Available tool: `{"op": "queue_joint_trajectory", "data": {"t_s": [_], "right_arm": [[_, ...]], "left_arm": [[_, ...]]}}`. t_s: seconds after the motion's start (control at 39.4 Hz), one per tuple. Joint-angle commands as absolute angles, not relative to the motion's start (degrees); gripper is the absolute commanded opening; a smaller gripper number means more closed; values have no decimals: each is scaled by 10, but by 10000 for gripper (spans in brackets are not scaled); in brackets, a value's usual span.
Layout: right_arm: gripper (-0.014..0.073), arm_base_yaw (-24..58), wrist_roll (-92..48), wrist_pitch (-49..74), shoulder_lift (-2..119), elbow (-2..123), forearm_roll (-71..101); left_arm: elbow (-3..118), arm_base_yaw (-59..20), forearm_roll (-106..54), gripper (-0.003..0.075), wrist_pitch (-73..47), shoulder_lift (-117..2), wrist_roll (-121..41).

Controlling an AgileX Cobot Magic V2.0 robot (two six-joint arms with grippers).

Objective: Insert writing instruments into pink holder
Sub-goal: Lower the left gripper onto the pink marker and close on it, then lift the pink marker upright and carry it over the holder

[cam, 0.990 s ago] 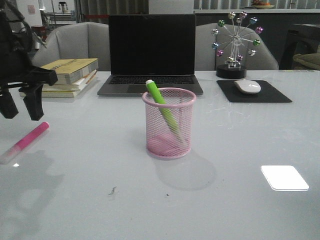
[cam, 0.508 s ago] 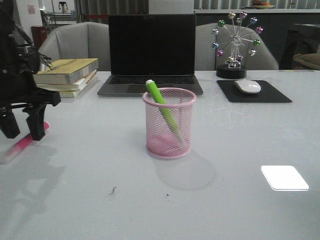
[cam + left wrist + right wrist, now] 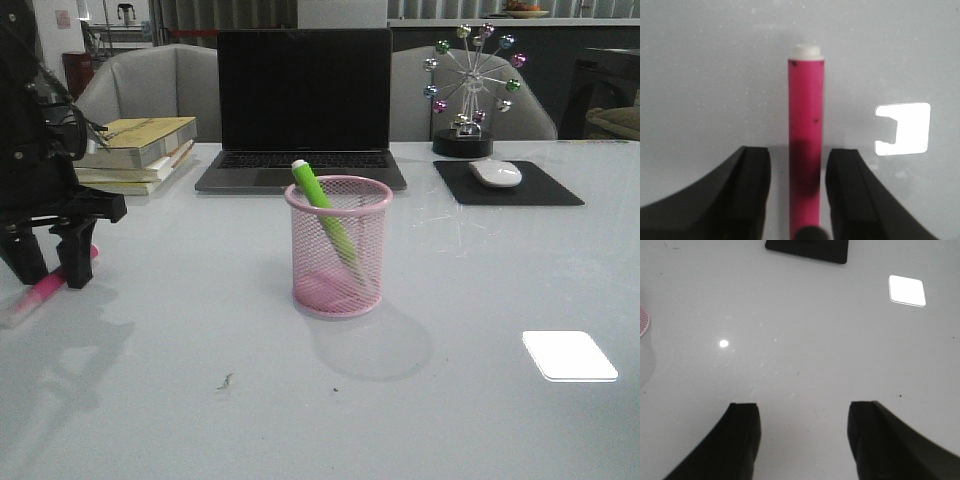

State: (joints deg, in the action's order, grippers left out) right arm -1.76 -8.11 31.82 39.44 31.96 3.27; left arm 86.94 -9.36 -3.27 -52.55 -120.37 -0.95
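Left wrist: gripper (image 3: 796,200) astride pink marker (image 3: 806,130)

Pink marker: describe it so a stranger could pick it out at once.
Start at the laptop at the table's back edge, then go to the stack of books on its left. Nearer than the books, the pink marker lies flat on the table between the open left gripper's fingers. Unlike the green marker leaning in the holder, it is magenta and outside the cup.
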Motion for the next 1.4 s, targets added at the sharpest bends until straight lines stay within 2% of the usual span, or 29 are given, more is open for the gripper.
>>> {"op": "queue_joint_trajectory", "data": {"t_s": [0.0,0.08,0.1,0.38,0.79,1.22,1.37], "right_arm": [[489,-22,-88,288,392,336,26],[489,-22,-88,290,392,336,26],[489,-22,-88,291,392,336,26],[489,-22,-88,291,392,336,26],[489,-22,-88,292,392,336,26],[489,-22,-88,312,392,336,26],[489,-22,-88,327,392,336,26]], "left_arm": [[876,-97,-44,204,-520,-1186,-8],[876,-97,-46,97,-516,-1186,-8],[876,-97,-46,88,-514,-1186,-8],[906,-119,-46,99,-495,-1170,-11],[922,-177,-44,99,-323,-1035,-11],[920,-288,-47,99,-199,-988,-23],[899,-328,-52,99,-118,-985,-23]]}}
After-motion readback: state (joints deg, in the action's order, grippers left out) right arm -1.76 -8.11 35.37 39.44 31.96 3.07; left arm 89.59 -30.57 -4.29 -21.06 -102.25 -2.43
